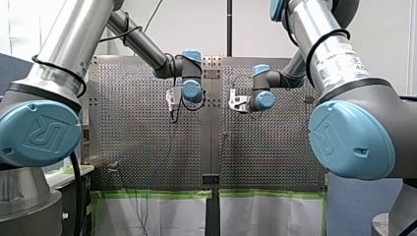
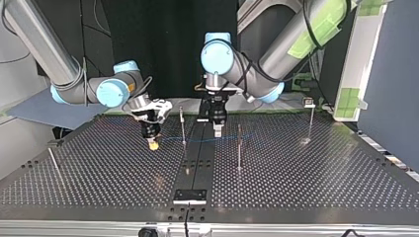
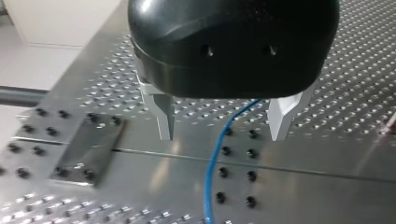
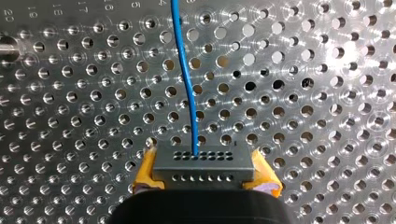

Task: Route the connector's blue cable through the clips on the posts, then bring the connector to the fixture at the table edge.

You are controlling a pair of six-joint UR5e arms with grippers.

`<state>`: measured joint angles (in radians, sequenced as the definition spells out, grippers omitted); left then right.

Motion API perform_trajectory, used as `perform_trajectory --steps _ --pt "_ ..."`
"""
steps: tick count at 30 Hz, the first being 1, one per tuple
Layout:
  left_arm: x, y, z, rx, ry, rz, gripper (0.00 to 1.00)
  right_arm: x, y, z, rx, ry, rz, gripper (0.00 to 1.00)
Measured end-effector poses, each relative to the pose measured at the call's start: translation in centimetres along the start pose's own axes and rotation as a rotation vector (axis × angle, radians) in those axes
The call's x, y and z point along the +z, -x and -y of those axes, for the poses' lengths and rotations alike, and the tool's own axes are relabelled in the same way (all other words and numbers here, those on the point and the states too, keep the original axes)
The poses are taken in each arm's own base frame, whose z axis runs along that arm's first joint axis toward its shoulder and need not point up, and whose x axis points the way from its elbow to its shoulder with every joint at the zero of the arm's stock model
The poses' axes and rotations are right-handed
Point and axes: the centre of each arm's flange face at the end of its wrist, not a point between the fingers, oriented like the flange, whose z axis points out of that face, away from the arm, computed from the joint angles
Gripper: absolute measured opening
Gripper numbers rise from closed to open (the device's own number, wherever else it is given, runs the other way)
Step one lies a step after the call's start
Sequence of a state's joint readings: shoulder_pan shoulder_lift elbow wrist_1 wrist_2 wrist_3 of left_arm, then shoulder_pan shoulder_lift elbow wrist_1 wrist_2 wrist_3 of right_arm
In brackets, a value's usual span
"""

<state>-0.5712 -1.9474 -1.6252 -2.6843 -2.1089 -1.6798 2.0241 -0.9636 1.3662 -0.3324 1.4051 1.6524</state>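
In the right wrist view my right gripper [image 4: 201, 157] is shut on the grey connector [image 4: 201, 165], a yellow pad [image 4: 144, 171] on each side. The blue cable [image 4: 187, 84] leaves the connector and runs ahead over the perforated table. In the left wrist view my left gripper [image 3: 223, 133] hangs open above the table, and the blue cable [image 3: 214, 163] passes between its metal fingers [image 3: 163, 116] untouched. In the top view my right gripper [image 2: 154, 142] is left of a thin post [image 2: 183, 126] and my left gripper [image 2: 217, 129] is right of it. The faint blue cable [image 2: 170, 140] runs between them.
More posts stand at the top view's middle [image 2: 239, 148], right [image 2: 310, 121] and left [image 2: 53, 163]. A dark fixture plate [image 2: 189, 196] sits at the near table edge. A bolted metal plate [image 3: 88, 149] lies beside my left gripper.
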Motion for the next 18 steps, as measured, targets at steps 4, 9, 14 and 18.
perform_trajectory --steps 4,9,14,18 --pt "0.8 -0.8 0.8 0.012 -0.004 -0.014 1.00 0.0 0.0 0.1 0.000 -0.002 0.001 0.00" --pt "1.8 -1.2 1.6 0.007 -0.006 -0.008 1.00 0.0 0.0 0.3 -0.001 -0.004 -0.005 0.00" --pt "2.6 0.1 2.0 -0.004 0.008 0.010 1.00 0.1 -0.1 0.2 -0.002 -0.004 -0.010 0.00" --pt "3.0 0.7 2.1 -0.006 0.018 0.017 1.00 0.1 -0.1 0.1 -0.002 -0.003 -0.010 0.00"
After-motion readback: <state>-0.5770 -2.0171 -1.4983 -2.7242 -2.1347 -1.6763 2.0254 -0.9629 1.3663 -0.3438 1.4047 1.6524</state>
